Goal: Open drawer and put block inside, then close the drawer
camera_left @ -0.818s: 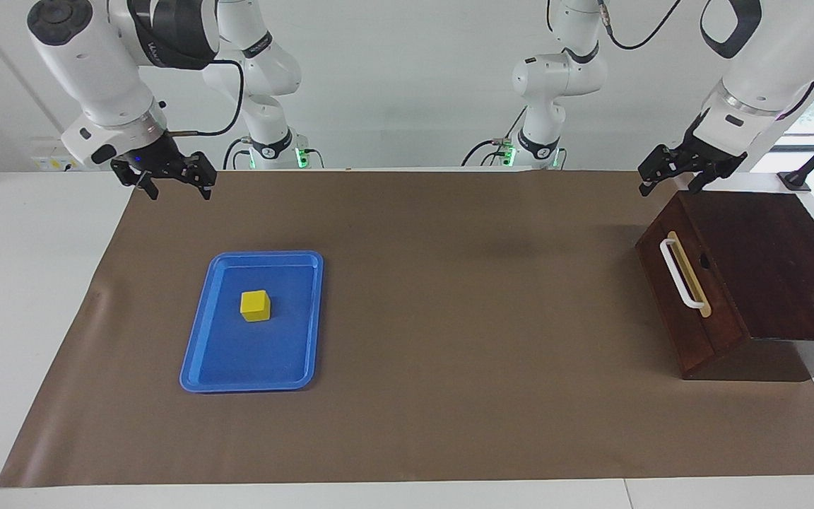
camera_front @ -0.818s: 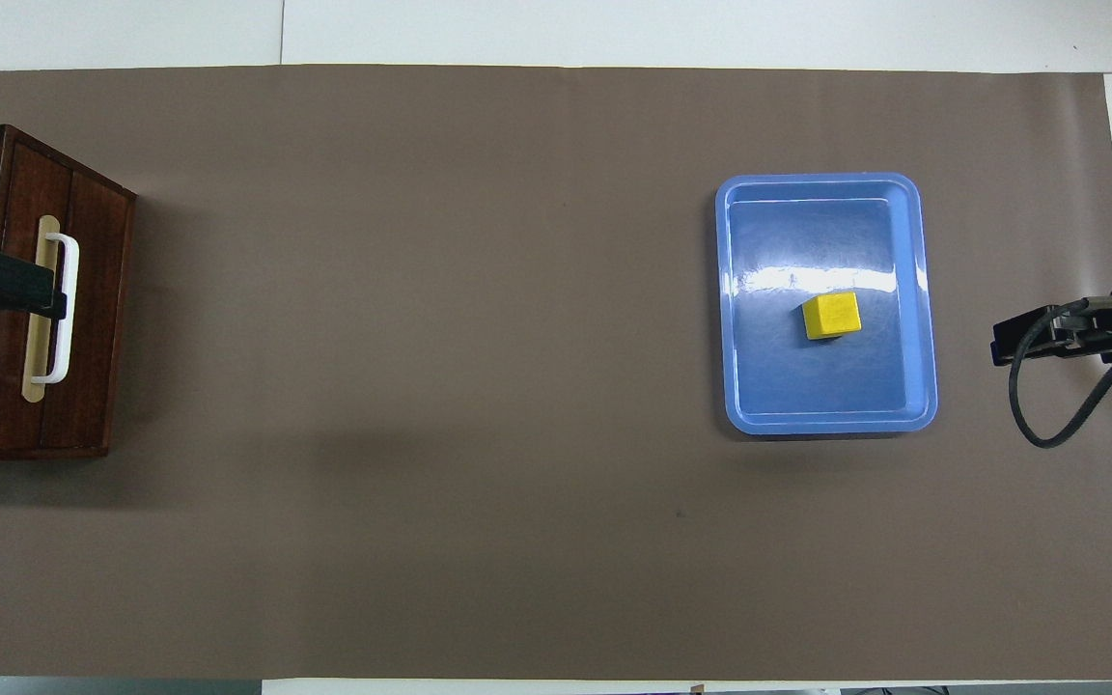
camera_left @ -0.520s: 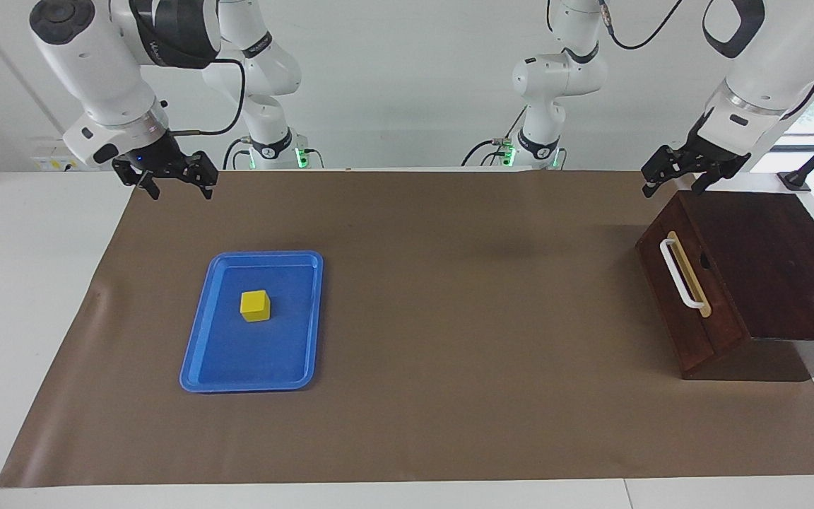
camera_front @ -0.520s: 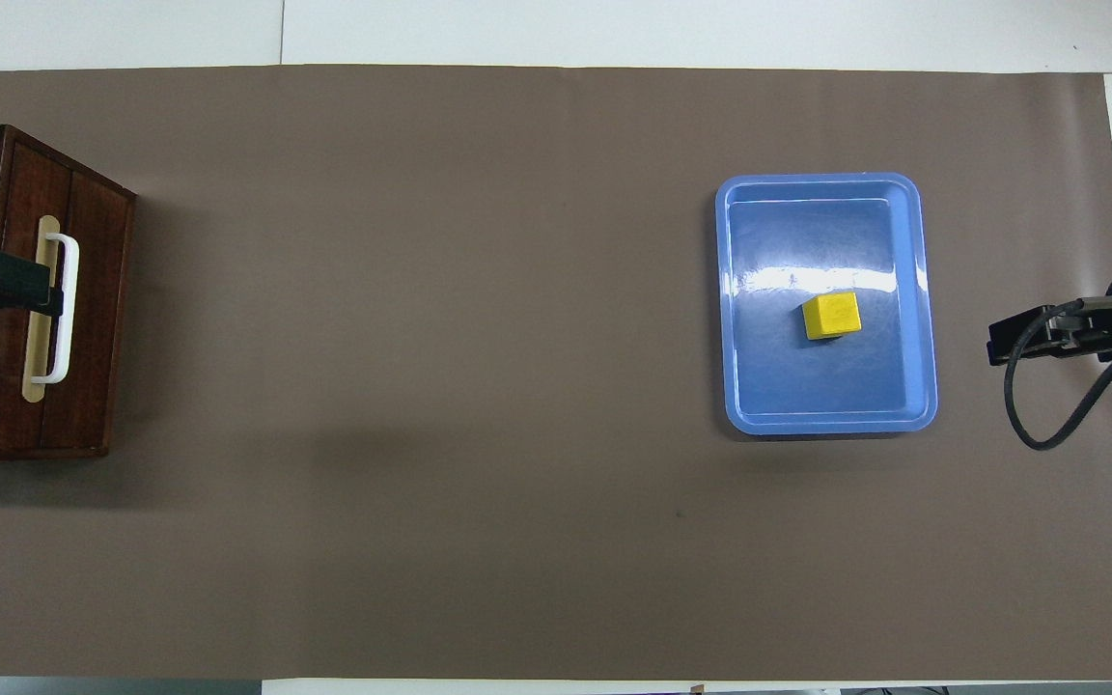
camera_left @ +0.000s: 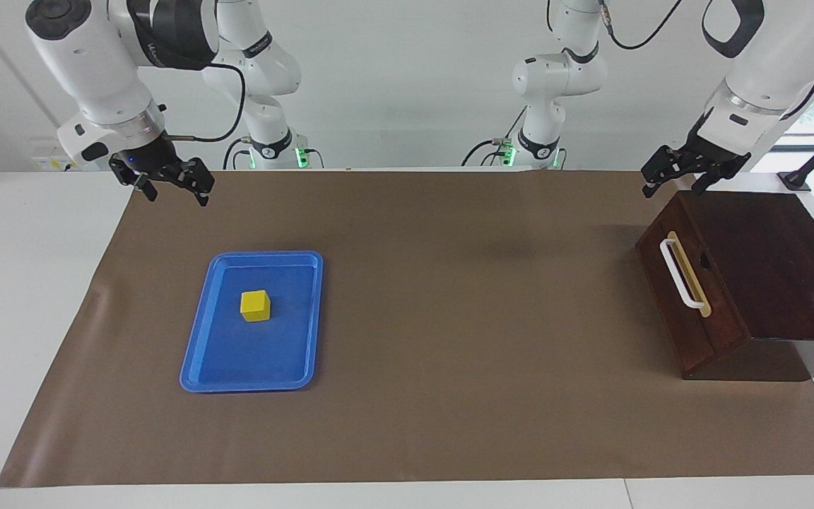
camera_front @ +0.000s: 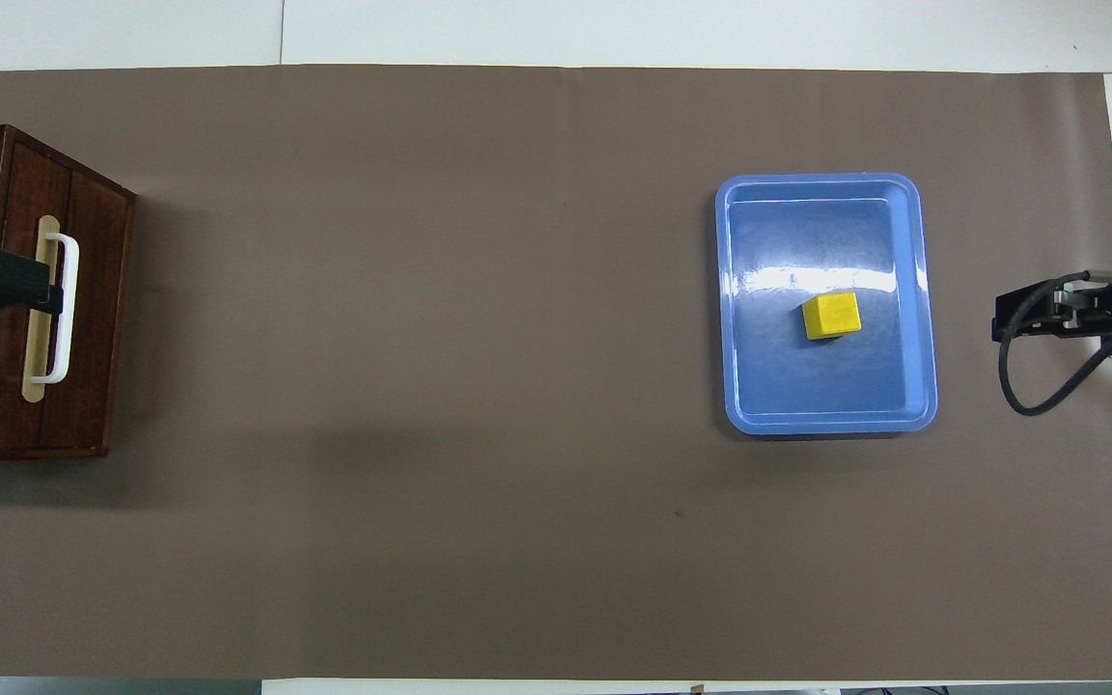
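The drawer (camera_left: 689,311) is closed in its dark wooden cabinet (camera_left: 774,261) at the left arm's end of the table, with the white bar handle (camera_left: 682,274) facing the table's middle. My left gripper (camera_left: 672,188) hangs open above the cabinet's top edge, clear of the handle. From overhead, the left gripper (camera_front: 52,297) overlaps the handle (camera_front: 64,338) of the drawer (camera_front: 93,309). The yellow block (camera_left: 255,305) lies in the blue tray (camera_left: 251,385). My right gripper (camera_left: 175,195) is raised and open over the mat beside the tray, holding nothing. Overhead, the right gripper (camera_front: 1000,326) is level with the block (camera_front: 831,316).
A brown mat (camera_left: 449,318) covers most of the white table. The blue tray (camera_front: 831,425) lies toward the right arm's end. A black cable loops under the right wrist (camera_front: 1048,386). A dark stand (camera_left: 795,180) sits by the cabinet.
The right gripper has shifted slightly and turned a little above the mat. The left gripper has stayed still over the cabinet. Block, tray and drawer have not moved.
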Controlling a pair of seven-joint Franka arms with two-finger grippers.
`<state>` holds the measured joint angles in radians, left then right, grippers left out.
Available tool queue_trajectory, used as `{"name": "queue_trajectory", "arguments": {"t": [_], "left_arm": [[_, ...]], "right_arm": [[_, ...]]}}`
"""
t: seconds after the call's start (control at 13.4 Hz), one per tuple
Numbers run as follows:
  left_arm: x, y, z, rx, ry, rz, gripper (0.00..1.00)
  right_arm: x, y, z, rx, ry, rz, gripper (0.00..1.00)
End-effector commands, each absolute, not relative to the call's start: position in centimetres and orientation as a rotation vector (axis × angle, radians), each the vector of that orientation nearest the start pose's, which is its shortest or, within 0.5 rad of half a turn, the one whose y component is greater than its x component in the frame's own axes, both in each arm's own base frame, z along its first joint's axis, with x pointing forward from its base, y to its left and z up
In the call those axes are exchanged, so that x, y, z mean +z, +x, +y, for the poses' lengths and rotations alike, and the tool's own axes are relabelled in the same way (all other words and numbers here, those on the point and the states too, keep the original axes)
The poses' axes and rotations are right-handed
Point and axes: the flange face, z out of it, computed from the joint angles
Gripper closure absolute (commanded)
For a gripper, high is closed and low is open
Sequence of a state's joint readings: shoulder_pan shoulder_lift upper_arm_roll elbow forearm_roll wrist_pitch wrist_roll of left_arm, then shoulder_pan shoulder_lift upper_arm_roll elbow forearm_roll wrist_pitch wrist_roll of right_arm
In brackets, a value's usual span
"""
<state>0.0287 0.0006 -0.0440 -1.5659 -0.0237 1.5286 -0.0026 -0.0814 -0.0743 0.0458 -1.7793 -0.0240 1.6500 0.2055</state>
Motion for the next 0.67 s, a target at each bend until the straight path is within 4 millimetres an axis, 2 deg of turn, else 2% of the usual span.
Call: {"name": "queue_trajectory", "arguments": {"t": [0.0,0.22,0.3,0.45,0.59], "left_arm": [[62.3,54.7,-0.6,0.034,-3.151,0.012,0.00],[62.3,54.8,-0.4,0.027,-3.150,0.017,0.00],[62.3,54.6,0.3,0.031,-3.150,-0.002,0.00],[62.1,54.6,0.3,0.036,-3.148,-0.002,0.00],[61.8,54.6,0.4,0.041,-3.142,-0.005,0.00]], "right_arm": [[54.9,55.4,-2.7,0.095,-3.074,0.739,0.02],[54.6,58.6,-3.0,0.091,-2.906,1.178,0.06],[54.1,59.6,-2.9,0.110,-2.816,1.321,0.07],[52.6,61.1,-2.5,0.177,-2.586,1.634,0.08],[51.3,62.1,-3.1,0.209,-2.409,1.775,0.08]]}}
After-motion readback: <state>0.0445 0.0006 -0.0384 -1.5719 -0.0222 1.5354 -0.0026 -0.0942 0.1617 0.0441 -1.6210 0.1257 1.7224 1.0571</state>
